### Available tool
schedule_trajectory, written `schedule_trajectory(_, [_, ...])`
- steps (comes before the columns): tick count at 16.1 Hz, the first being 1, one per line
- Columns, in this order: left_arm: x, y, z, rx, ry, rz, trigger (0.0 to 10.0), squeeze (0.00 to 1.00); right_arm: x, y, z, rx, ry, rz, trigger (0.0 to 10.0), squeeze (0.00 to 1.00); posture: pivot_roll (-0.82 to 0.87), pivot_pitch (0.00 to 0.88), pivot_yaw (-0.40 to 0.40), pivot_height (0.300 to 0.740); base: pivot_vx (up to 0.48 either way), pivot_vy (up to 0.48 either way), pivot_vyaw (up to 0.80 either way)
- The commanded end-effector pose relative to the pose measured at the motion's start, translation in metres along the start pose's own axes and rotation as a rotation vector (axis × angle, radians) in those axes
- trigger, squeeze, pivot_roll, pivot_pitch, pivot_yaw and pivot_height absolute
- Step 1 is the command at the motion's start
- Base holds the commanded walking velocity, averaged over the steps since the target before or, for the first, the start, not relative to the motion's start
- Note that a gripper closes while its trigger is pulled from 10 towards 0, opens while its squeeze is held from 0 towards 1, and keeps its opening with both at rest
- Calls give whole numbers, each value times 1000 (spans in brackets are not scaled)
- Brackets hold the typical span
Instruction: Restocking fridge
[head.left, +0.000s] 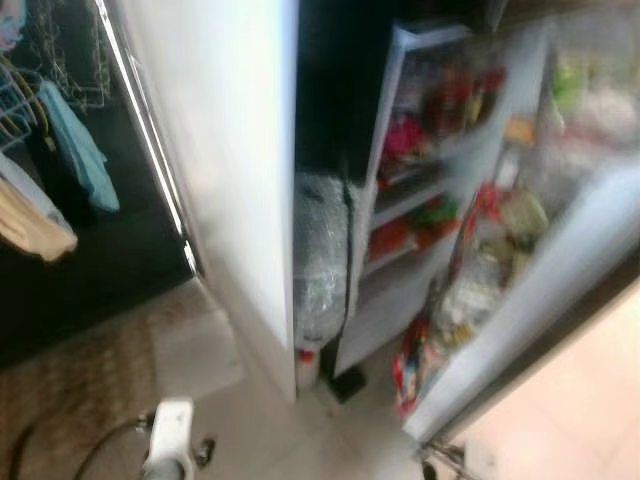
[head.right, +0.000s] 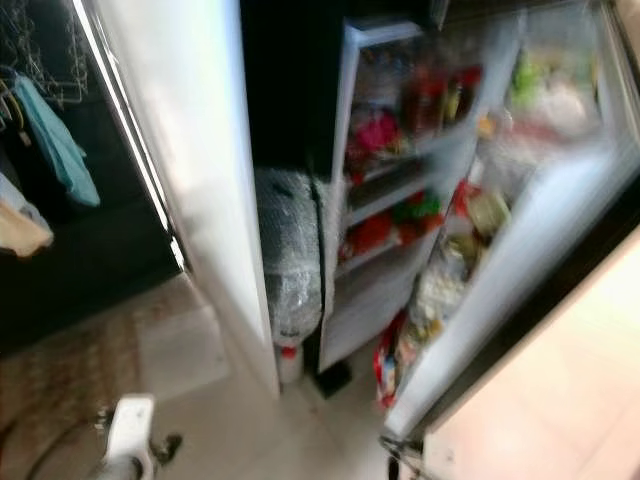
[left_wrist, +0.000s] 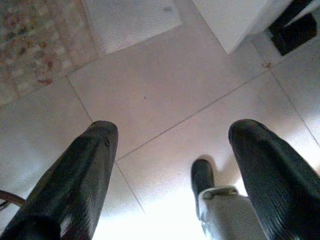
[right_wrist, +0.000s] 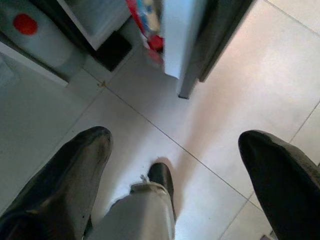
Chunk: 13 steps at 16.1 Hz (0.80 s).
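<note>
The fridge stands open ahead and the head views are blurred. Its inner shelves (head.left: 425, 165) hold red, pink and green packs and jars. The open right door (head.left: 565, 265) swings toward me, and its racks are packed with bags and packets (head.left: 470, 290). A white door panel (head.left: 225, 150) stands on the left. My left gripper (left_wrist: 172, 165) hangs open over the tiled floor, holding nothing. My right gripper (right_wrist: 175, 170) is open too, above the floor near the door's bottom corner (right_wrist: 182, 60).
A bundle in clear plastic wrap (head.left: 320, 250) leans beside the shelves, with a red-capped bottle (head.left: 307, 365) under it. A patterned rug (head.left: 70, 385) and a pale mat (head.left: 195, 350) lie to the left. Clothes (head.left: 78, 145) hang at the far left.
</note>
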<state>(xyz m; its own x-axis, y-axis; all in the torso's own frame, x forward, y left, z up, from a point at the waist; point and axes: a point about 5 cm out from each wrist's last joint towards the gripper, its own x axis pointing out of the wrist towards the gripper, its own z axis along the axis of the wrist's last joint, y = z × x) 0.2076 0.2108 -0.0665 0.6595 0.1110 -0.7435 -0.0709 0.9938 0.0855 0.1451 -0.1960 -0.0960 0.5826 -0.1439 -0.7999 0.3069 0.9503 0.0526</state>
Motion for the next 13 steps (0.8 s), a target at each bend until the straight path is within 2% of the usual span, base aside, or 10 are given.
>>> schedule_trajectory(1, [0,1,1,20,-7,-1,10000,0,0,-1,0,-3,2,-7,10000,0,-95,7,1,740,0,0,0])
schedule_trajectory(2, [0,1,1,22,-8,-1,10000,0,0,-1,0,-6,-3,-13,10000,0,-95,7,1,740,0,0,0])
schedule_trajectory(4, [0,2,2,27,-14,-1,10000,0,-1,-3,2,48,-51,-63,10000,0,-94,14,1,740,0,0,0])
schedule_trajectory(7, [0,2,2,36,-18,-1,10000,0,-3,-6,8,58,-138,-133,10000,0,-105,17,3,740,0,0,0])
schedule_trajectory(10, [0,2,3,40,-23,-2,10000,0,-6,-9,8,111,-186,-234,10000,0,-107,23,5,740,0,0,0])
schedule_trajectory(12, [0,1,3,44,-26,-6,10000,0,-8,-9,8,183,-217,-258,10000,0,-114,26,8,740,0,0,0])
schedule_trajectory(13, [0,1,3,45,-26,-7,10000,0,-8,-9,9,187,-220,-259,10000,0,-117,25,10,740,0,0,0])
